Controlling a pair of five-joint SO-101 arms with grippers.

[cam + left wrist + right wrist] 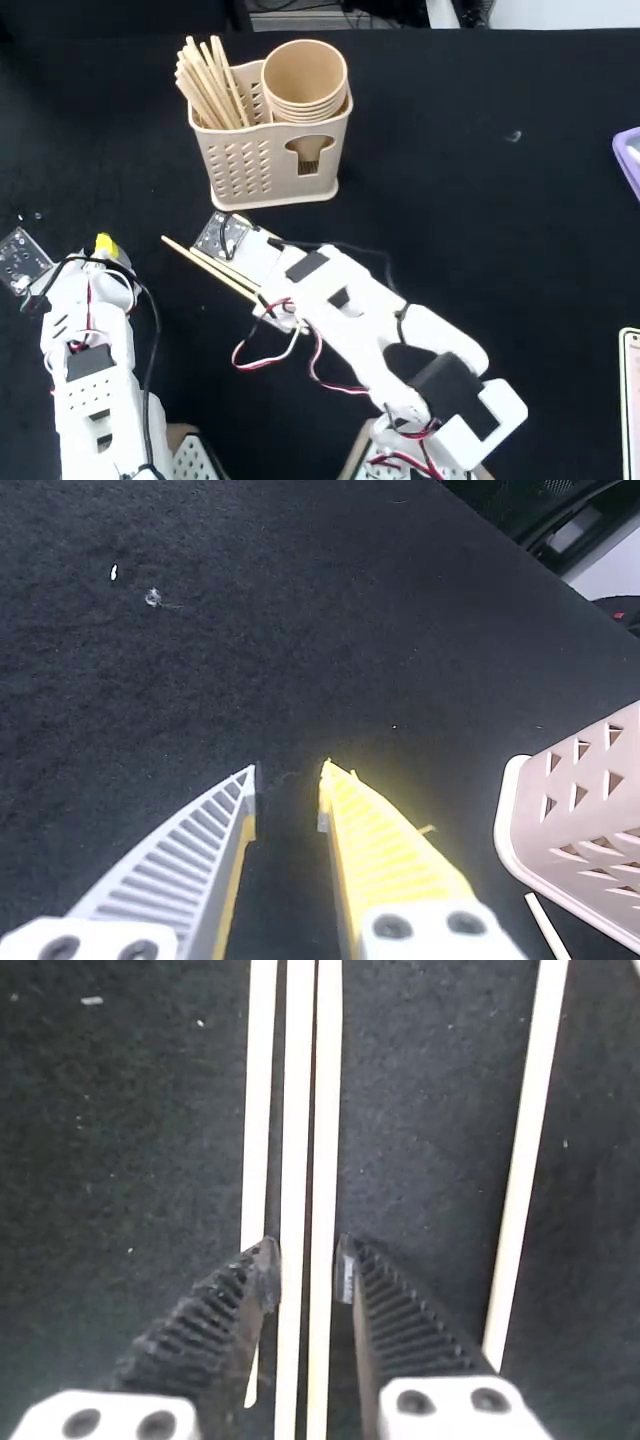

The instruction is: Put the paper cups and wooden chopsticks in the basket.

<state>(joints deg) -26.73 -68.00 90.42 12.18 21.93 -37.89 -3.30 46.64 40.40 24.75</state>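
My right hand [307, 1260] is down on the tabletop [480, 220]. Its jaws are narrowly parted and straddle a pair [297, 1110] of chopsticks that lie side by side and run straight out ahead of it. As far as I can judge, nothing is pinched yet.

A third stick [258, 1110] lies just outside one finger, almost touching the pair. A fourth stick [525, 1160] lies apart on the other side.

To grasp well I'd close slowly and watch that the finger doesn't ride over the third stick or push it under the pair. Thin sticks can roll across each other, so I'd want the two squeezed flat together before lifting. I seem to be near one end of them, so I expect the far ends to droop. I'd raise them high before swinging.

The basket [265, 165] stands just beyond, with cups [305, 75] stacked in one compartment and a bundle [208, 80] of sticks in the other, where these belong. My left hand [288, 775] hangs released and empty over bare tabletop beside the basket's corner.
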